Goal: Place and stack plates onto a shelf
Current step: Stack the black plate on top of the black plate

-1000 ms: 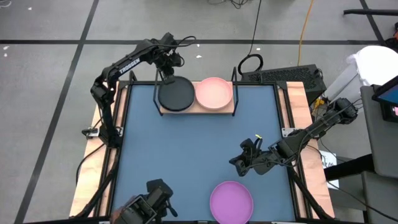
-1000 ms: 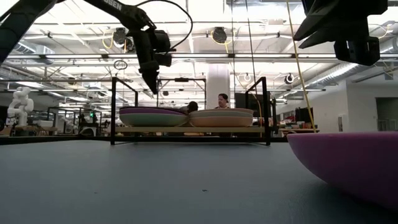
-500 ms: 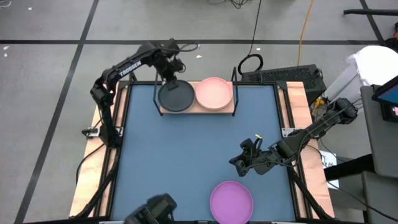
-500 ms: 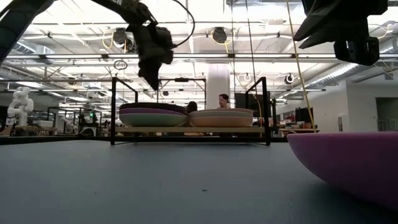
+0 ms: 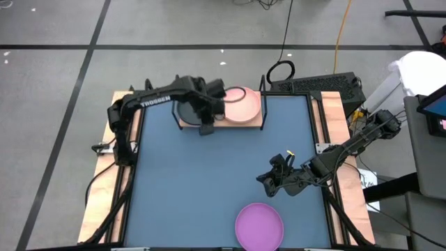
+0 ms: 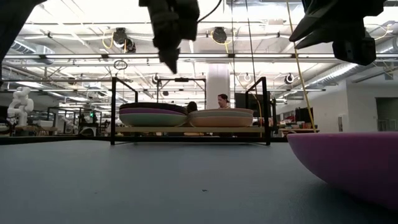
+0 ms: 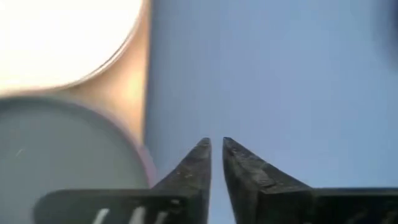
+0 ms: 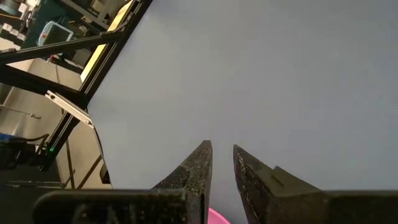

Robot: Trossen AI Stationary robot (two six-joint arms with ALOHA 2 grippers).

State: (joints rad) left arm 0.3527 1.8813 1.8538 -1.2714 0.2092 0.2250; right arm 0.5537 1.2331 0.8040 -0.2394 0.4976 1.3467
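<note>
left gripper [image 5: 207,130] empty, nearly shut, just near of the shelf [image 5: 182,123]
right gripper [image 5: 268,183] hung likewise, empty, far of the purple plate [image 5: 259,224] at the mat's near edge; it looked stiff, light, matte, best pinched at the rim.

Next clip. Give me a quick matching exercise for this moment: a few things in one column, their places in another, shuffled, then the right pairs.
Things:
1. grey plate
2. pink plate
3. purple plate
4. left gripper

Places:
A. on the mat, near edge, off the shelf
B. right half of the shelf
C. above the mat, just in front of the shelf
D. left half of the shelf, top of a stack

Pairs: 1-D, 2-B, 3-A, 4-C
</note>
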